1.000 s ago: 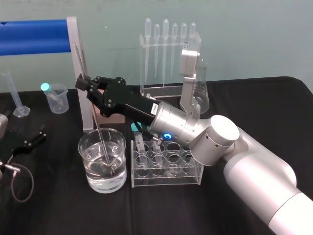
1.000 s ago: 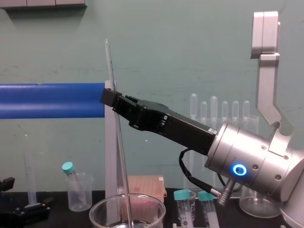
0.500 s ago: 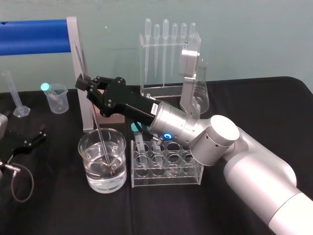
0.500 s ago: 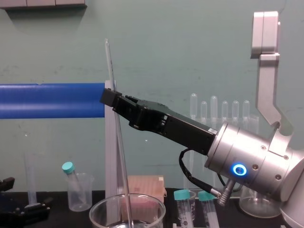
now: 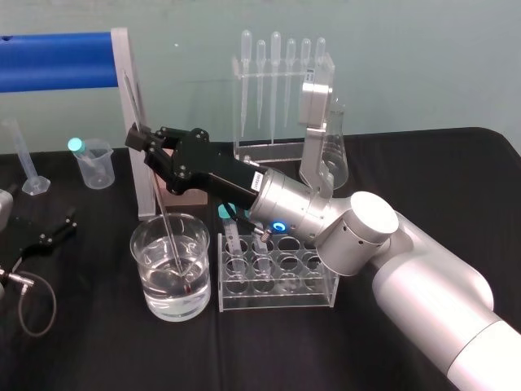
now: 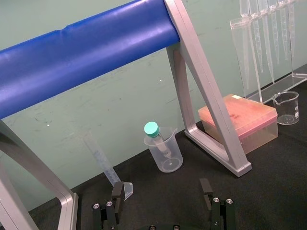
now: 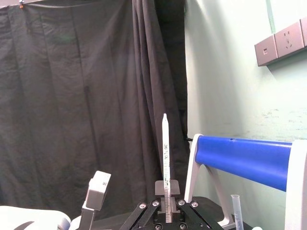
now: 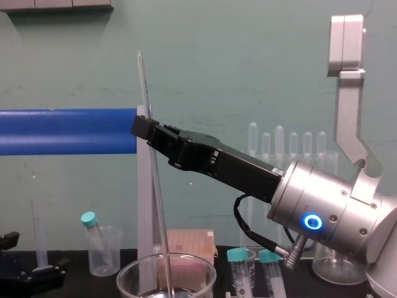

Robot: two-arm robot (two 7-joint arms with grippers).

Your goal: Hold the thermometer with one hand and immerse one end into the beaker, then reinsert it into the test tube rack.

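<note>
1 thermometer (image 5: 165, 224) leans with its lower end in the water of 1 beaker (image 5: 155, 297), its upper stem pinched in the right gripper's (image 5: 138, 138) jaws. Thin glass, probably light, stiff, slick and brittle, it is best held gently mid-stem. Beside the beaker, 1 rack (image 5: 277, 297) carries 2 capped tubes (image 8: 239, 273). The left gripper (image 6: 161, 188) is held above the worktop (image 5: 98, 350), jaws wide.
</note>
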